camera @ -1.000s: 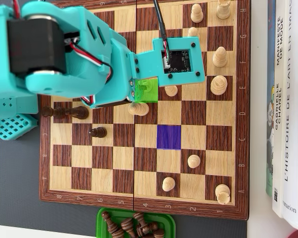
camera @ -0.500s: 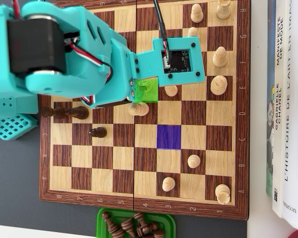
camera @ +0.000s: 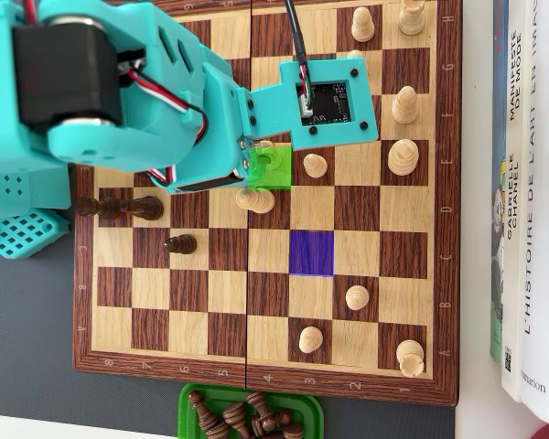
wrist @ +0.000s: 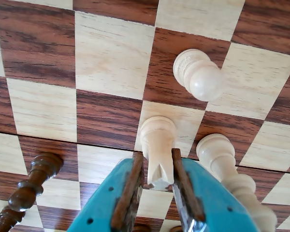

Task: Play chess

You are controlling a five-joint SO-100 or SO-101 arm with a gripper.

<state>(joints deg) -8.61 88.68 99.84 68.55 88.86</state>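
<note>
My tool (wrist: 160, 186): clamped on a light piece (wrist: 157, 145), one jaw on each side of it; in the wrist view the piece stands out forward from between the jaws, its base end away from me.

Held piece, place: in the overhead view it shows as a pale shape (camera: 255, 199) just under my green fingertip part, near the middle of the board (camera: 444, 229), slightly toward the far edge.

Relation the next move turns on: a purple-marked square (camera: 310, 252) lies one file to the right and two ranks toward the near edge of the board, as the overhead view shows it. I judge that to be the target, so the piece must travel right and nearward, and that square is bare.

Long axis: the held piece looks upright rather than tilted in the wrist view; I would keep it level when setting it down.

Close neighbours: a light pawn (wrist: 199, 76) ahead and to the right, a taller light piece (wrist: 229, 174) just beside my right jaw, a dark piece (wrist: 31, 186) to the left.

Count, light pieces on the board, overhead view: eleven that I can see, counting the held one.

Count, dark pieces on the board: three clear ones, two long ones (camera: 123, 207) and a pawn (camera: 180, 244).

Captured pieces: a green tray (camera: 189, 402) off the near edge holds several dark ones; I cannot count them exactly.
</note>
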